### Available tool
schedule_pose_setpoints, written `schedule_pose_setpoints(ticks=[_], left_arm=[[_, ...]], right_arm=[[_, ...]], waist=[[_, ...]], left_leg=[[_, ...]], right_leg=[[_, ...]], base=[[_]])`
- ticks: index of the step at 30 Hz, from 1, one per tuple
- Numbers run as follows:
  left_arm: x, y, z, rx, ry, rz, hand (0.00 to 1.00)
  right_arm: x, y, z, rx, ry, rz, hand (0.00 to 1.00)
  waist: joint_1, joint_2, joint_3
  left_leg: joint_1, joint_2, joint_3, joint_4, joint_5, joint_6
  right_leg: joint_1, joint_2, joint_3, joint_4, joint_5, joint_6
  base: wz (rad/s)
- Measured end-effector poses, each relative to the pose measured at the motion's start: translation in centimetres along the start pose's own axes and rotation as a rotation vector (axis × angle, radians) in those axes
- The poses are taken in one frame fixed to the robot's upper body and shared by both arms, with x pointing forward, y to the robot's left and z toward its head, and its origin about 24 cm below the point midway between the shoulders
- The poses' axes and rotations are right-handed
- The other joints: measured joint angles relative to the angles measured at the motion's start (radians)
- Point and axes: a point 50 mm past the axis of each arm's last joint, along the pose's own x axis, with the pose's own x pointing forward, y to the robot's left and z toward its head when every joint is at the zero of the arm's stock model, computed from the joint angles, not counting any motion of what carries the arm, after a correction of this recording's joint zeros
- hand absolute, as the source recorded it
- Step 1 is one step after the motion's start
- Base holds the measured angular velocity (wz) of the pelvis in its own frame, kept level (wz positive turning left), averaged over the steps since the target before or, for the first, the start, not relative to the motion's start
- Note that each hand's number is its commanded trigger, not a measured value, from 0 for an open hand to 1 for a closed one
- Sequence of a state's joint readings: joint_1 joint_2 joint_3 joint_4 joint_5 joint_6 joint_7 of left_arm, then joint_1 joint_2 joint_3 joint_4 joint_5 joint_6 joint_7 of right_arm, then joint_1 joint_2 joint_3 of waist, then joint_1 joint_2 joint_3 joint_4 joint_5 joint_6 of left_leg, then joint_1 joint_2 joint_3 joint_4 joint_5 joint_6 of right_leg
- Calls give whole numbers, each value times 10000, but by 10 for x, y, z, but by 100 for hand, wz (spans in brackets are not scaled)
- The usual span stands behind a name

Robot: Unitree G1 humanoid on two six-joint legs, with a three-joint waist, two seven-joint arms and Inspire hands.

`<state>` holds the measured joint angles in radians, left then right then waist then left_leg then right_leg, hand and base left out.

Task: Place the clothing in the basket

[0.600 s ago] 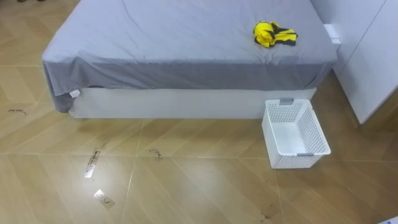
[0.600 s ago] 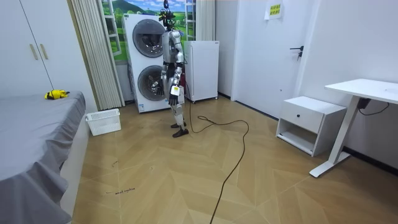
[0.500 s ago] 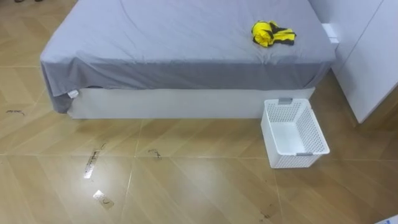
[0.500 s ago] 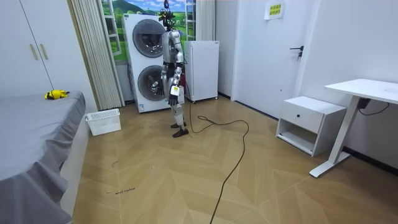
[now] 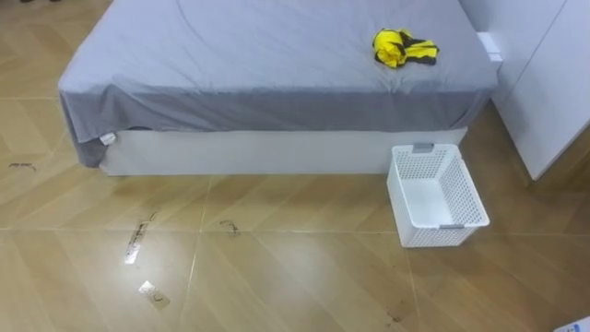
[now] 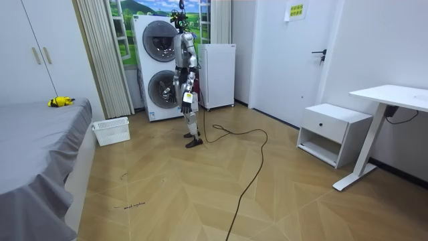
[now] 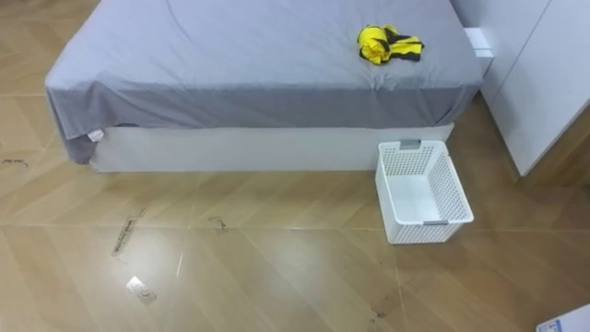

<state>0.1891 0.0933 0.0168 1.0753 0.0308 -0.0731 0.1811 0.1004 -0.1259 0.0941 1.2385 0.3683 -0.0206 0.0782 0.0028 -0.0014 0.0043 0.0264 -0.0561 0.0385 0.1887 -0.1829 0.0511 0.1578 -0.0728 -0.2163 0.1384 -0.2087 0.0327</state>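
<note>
I see the room bright and evenly lit, the light soft and seemingly coming from overhead, so the grey bedsheet (image 5: 277, 55) shows only gentle shading along its folds. Its overhang lays a thin dark band on the white bed base (image 5: 249, 152), and the white perforated plastic basket (image 5: 466, 198) barely darkens the boards beside it. The glossy wooden herringbone floor (image 6: 200, 194) carries a mild, spread-out sheen in the room view.

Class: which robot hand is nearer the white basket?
Right, probably. The basket lies ahead on the robot's right; the right hand shows low on that side, the left hand hangs by its hip, both far off.
</note>
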Motion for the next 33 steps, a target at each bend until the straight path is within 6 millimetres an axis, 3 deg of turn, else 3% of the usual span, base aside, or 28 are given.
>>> schedule_pose_setpoints(ticks=[4,6,8,10,12,13,14,16,17,18,19,20,21,22,23,24,25,26,27,28,29,30,31,32,33], left_arm=[[0,-1,-2,-451,182,-6,0],[0,1,-5,-781,364,43,0],[-1,4,-11,-1695,742,140,0],[-1,7,-13,-2341,960,258,0],[1,14,-13,-2781,991,483,0],[1,17,-14,-2846,1049,579,0],[-2,16,-21,-2847,1230,590,0],[-4,10,-26,-3069,1433,433,0],[-5,9,-29,-3192,1515,400,0],[-6,9,-33,-3262,1627,433,0],[-7,10,-35,-3274,1682,472,0],[-9,10,-39,-3275,1787,497,0],[-9,9,-40,-3283,1833,466,0],[-9,8,-40,-3295,1796,441,0],[-8,7,-37,-3303,1677,396,0],[-6,6,-31,-3307,1448,315,0],[-6,7,-29,-3317,1372,292,0],[-5,9,-28,-3464,1280,298,0],[-5,10,-28,-3565,1269,343,0],[-5,10,-28,-3694,1289,348,0],[-3,12,-22,-3703,1133,419,0],[-2,13,-19,-3658,1053,465,0],[-1,12,-16,-3603,962,502,0],[0,13,-14,-3530,899,549,0],[1,13,-9,-3427,752,556,0]], right_arm=[[0,1,1,-126,-22,51,0],[0,1,1,-115,10,103,0],[1,3,3,-69,38,238,0],[1,3,2,-48,65,377,0],[1,4,1,-44,92,441,0],[0,3,1,3,79,423,0],[0,0,0,145,126,343,0],[0,-5,1,386,120,144,0],[-1,-7,0,412,163,113,0],[-1,-7,1,391,150,104,0],[-1,-7,1,379,165,114,0],[-1,-7,1,372,170,106,0],[-1,-7,1,354,166,55,0],[-1,-7,1,351,141,42,0],[-1,-7,2,434,56,18,0],[0,-7,6,429,-130,-41,0],[0,-7,6,408,-200,-85,0],[0,-7,8,400,-350,-178,0],[-1,-7,7,425,-378,-249,0],[-3,-12,0,536,-256,-481,0],[-4,-13,-5,592,-151,-667,0],[-4,-14,-6,642,-105,-738,0],[-4,-16,-6,793,-134,-913,0],[-4,-16,-4,933,-275,-1008,0],[-3,-15,4,1011,-590,-998,0]], waist=[[-10,37,6],[6,26,-3],[89,40,-7],[73,17,-2],[49,-45,-14],[47,-104,49],[114,-122,36],[36,-129,44],[191,-176,34],[336,-153,46],[372,-154,48],[396,-195,59],[391,-287,42],[375,-364,27],[313,-509,5],[305,-546,85],[267,-531,78],[298,-575,162],[320,-559,209],[229,-482,48],[201,-552,17],[200,-618,17],[324,-491,-14],[365,-237,-73],[326,-90,-56]], left_leg=[[-63,108,26,303,-145,-38],[-197,282,34,767,-389,-89],[-562,519,178,1717,-863,-214],[-1007,695,372,2594,-1090,-351],[-1706,998,739,3931,-1078,-362],[-2324,1198,840,5103,-885,-347],[-2823,1150,844,5516,-833,-349],[-3601,875,895,4356,-701,-413],[-3996,709,979,2986,-317,-591],[-4285,706,1006,1801,451,-583],[-4361,715,1012,1369,873,-586],[-4393,682,1031,925,1662,-484],[-4351,514,1136,888,2328,-150],[-4351,389,1190,950,2500,2],[-4456,202,1426,1462,2213,240],[-4600,186,1634,2210,1739,269],[-4681,215,1709,2590,1432,307],[-4882,325,1869,3713,821,502],[-5060,289,2046,4209,615,505],[-4845,239,2067,3928,265,328],[-4439,16,2173,3961,-256,594],[-4181,-121,2187,3958,-444,663],[-3559,-164,2186,3763,-789,699],[-2820,-219,1989,3216,-969,727],[-2179,-146,1799,2614,-1014,730]], right_leg=[[-17,72,-41,87,-7,-3],[-115,152,-46,255,-118,-84],[-379,278,-42,852,-522,-238],[-552,401,-58,1155,-866,-385],[-592,486,-55,1290,-1044,-585],[-519,565,-46,1348,-1116,-720],[-338,558,88,1371,-1222,-811],[-313,472,134,1439,-1447,-801],[-341,349,231,1526,-1627,-731],[-241,283,277,1532,-1775,-697],[-173,250,342,1518,-1866,-668],[-11,153,574,1494,-2003,-479],[146,-57,678,1386,-2156,-320],[177,-198,728,1325,-2235,-238],[264,-504,787,1194,-2333,-78],[389,-636,812,1094,-2232,82],[475,-716,874,1133,-2137,186],[694,-879,1199,1377,-2043,238],[777,-954,1424,1729,-2041,240],[503,-1056,1576,2946,-2026,267],[-78,-1369,1418,4780,-1762,560],[-317,-1532,1308,5619,-1272,574],[-741,-1661,1290,6856,308,457],[-1196,-1594,1292,7731,1430,87],[-1941,-1175,1206,8469,460,-163]], base=[[0],[-6],[-17],[9],[26],[23],[31],[18],[-22],[-37],[-46],[-41],[-36],[-29],[-31],[-31],[-34],[-24],[-14],[4],[14],[0],[-14],[-19],[0]])
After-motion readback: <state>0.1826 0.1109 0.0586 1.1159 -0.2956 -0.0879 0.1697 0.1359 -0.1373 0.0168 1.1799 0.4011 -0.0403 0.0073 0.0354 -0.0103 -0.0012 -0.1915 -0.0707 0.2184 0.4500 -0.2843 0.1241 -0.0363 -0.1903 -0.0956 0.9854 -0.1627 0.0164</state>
